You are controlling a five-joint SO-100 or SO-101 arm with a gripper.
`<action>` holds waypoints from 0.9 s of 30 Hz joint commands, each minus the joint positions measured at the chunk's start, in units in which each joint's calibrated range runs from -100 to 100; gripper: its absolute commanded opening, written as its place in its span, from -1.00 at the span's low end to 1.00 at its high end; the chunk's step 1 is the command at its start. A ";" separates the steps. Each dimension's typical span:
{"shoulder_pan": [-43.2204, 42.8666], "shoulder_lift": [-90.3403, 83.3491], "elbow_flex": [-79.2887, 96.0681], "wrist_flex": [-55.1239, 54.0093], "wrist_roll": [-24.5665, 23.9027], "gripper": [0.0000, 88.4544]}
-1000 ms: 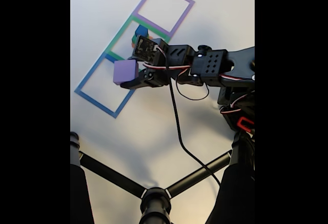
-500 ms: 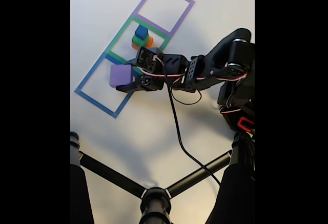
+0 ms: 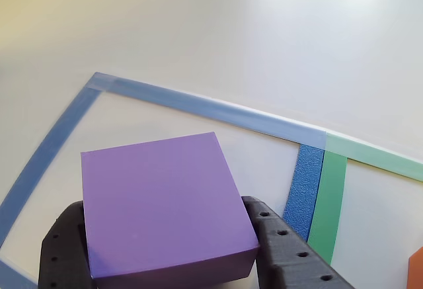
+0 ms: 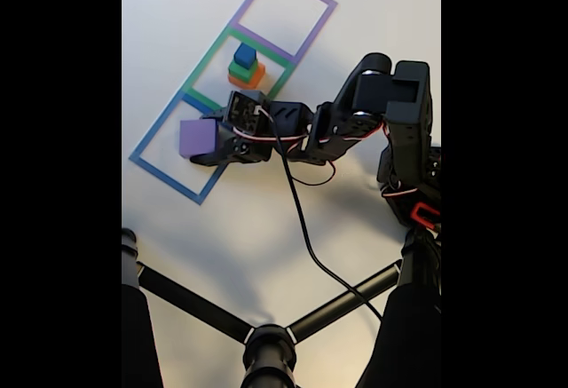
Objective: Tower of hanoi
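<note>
My gripper (image 3: 173, 252) is shut on the purple slab (image 3: 158, 203), with a black finger (image 3: 291, 256) on each side of it. In the fixed view the gripper (image 4: 203, 139) holds the purple slab (image 4: 195, 137) over the right part of the blue tape square (image 4: 155, 139). I cannot tell whether the slab touches the table. An orange block (image 4: 256, 75), a green cube (image 4: 240, 69) and a blue cube (image 4: 245, 53) stand stacked inside the green tape square (image 4: 206, 59). A corner of the orange block (image 3: 416, 269) shows at the other view's right edge.
A purple tape square (image 4: 306, 37) lies beyond the green one. The arm's base (image 4: 413, 184) stands at the right and a black cable (image 4: 306, 228) trails over the white table. Black tripod legs (image 4: 266, 344) cross the bottom of the fixed view.
The gripper has carried the purple slab left and lower, from near the blue-green border into the blue tape square. The arm's elbow has folded upward. The stack has come into full view.
</note>
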 commanded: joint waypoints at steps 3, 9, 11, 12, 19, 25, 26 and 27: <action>-0.58 0.23 -1.82 -2.62 0.38 -0.64; -0.04 0.87 -1.82 -2.62 0.38 -0.54; 0.03 1.03 -1.91 -2.62 0.38 -0.49; 0.03 1.03 -1.91 -2.62 0.38 -0.48; 0.26 1.03 -2.18 -2.62 0.38 -0.32; 0.42 0.39 -2.64 -2.62 0.38 -0.28; 0.42 -0.01 -2.64 -2.62 0.38 -0.26; 0.26 -0.33 -2.73 -2.62 0.38 -0.26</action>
